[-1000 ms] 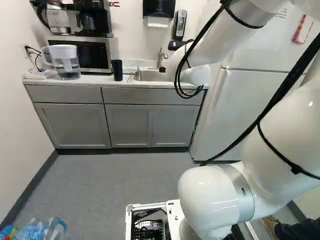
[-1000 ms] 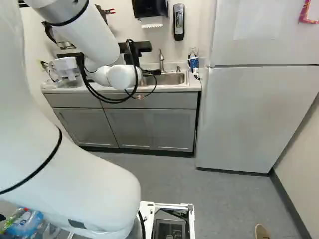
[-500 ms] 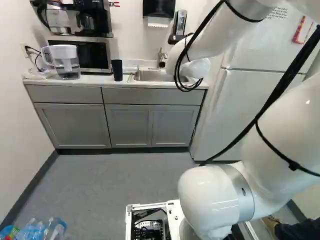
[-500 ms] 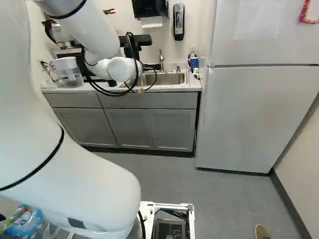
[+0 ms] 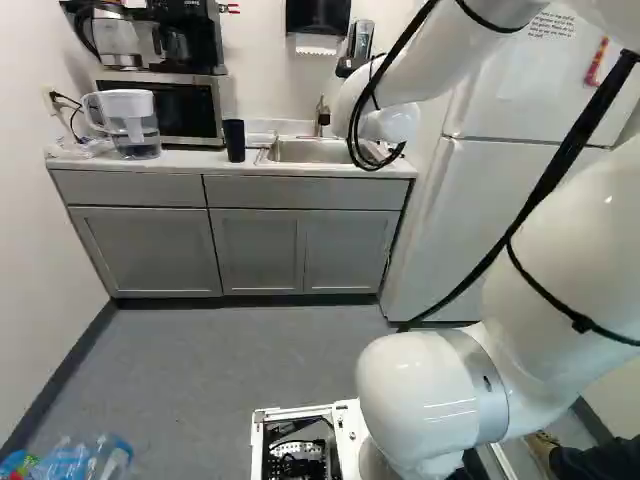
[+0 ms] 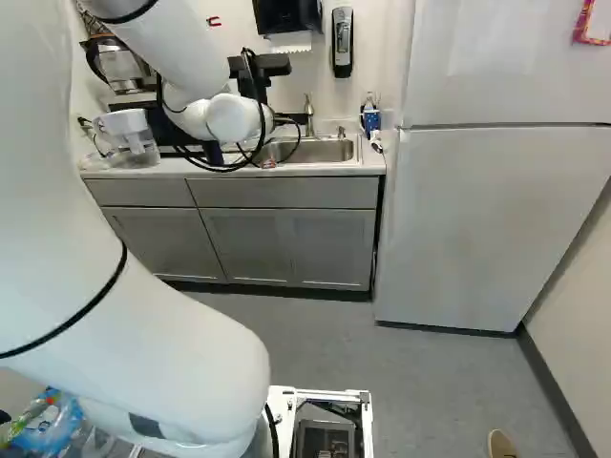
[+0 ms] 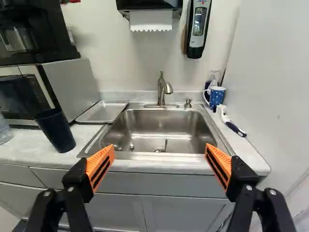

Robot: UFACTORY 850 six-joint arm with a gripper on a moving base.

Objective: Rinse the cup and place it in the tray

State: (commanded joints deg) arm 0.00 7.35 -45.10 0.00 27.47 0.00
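Part of the black gripper (image 6: 296, 117) shows beyond the white wrist in the right base view. In the wrist view the gripper (image 7: 160, 148) stands wide open, nothing between its orange pads, facing the steel sink (image 7: 161, 128). A dark blue cup (image 7: 57, 131) stands upright on the counter beside the microwave, also visible as the dark cup (image 5: 234, 141) in the left base view. Between cup and sink lies a shallow metal tray (image 7: 102, 112), bare inside. The faucet (image 7: 163, 89) rises behind the basin.
A blue mug (image 7: 215, 98) and a brush (image 7: 231, 122) are on the sink's far side from the cup. A water pitcher (image 5: 130, 122) stands by the microwave (image 5: 170, 108). The fridge (image 6: 477, 219) borders the counter; a soap dispenser (image 7: 198, 28) hangs above.
The arm's wrist has risen in both base views, and its cables have lifted with it. The base, cup and tray have stayed where they were.
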